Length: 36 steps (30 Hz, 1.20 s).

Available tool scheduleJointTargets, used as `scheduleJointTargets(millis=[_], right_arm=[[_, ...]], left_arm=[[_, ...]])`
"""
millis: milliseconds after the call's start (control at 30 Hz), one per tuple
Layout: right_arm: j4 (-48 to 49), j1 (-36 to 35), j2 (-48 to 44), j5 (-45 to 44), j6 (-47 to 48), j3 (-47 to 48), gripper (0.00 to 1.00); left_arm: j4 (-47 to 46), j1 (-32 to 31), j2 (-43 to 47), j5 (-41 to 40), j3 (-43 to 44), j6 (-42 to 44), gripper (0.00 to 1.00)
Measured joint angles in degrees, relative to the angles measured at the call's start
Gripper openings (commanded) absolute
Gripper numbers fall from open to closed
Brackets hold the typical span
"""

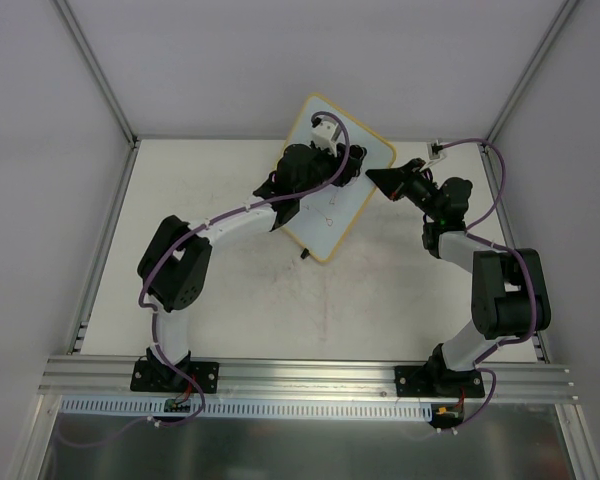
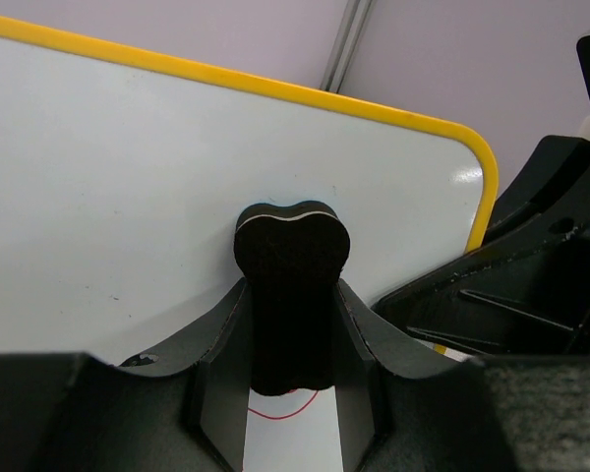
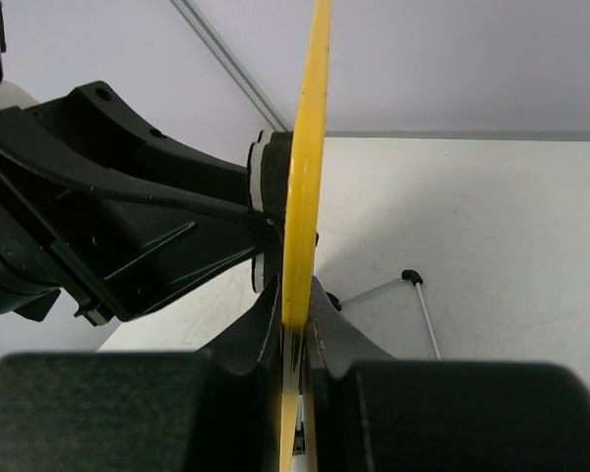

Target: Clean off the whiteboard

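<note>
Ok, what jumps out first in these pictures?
The yellow-framed whiteboard stands out at the far middle of the table, with both arms meeting at it. The right gripper is clamped on its yellow edge. The left gripper holds a black eraser against the white face, with a thin red line showing just below it in the left wrist view.

Soft, even light is coming from overhead in all 3 views, nothing blowing out. The arms are only throwing faint shadows on the table [image 1: 380, 300]. A small glare spot is sitting near the whiteboard [image 2: 128, 197] corner, the eraser [image 2: 292, 246] is reading as a flat black blob, and both the left gripper [image 2: 292, 324] and right gripper [image 3: 293, 320] are going blurry up close.
</note>
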<state>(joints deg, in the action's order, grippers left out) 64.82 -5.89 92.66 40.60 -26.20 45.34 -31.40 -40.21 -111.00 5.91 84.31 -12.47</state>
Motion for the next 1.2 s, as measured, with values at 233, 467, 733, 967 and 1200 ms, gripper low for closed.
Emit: scheduleJointTargets(millis=[233, 467, 733, 967, 1200], right_arm=[[-0.33, 0.09, 0.00, -0.24, -0.20, 0.00, 0.00], [0.00, 0.04, 0.00, 0.46, -0.15, 0.00, 0.00], [0.20, -0.02, 0.00, 0.59, -0.13, 0.00, 0.00], [-0.09, 0.09, 0.00, -0.37, -0.13, 0.00, 0.00], [-1.36, 0.68, 0.13, -2.29, -0.63, 0.02, 0.00]], left_arm=[[-2.62, -1.16, 1.79, 0.02, -5.55, 1.38, 0.00], [-2.75, -2.49, 5.57, -0.20, -13.86, 2.23, 0.00], [-2.45, -2.60, 7.74, -0.85, -19.67, 2.34, 0.00], [5.62, -2.56, 6.49, -1.01, -13.68, 2.45, 0.00], [22.60, -2.45, 2.08, -0.98, 0.09, 3.76, 0.00]])
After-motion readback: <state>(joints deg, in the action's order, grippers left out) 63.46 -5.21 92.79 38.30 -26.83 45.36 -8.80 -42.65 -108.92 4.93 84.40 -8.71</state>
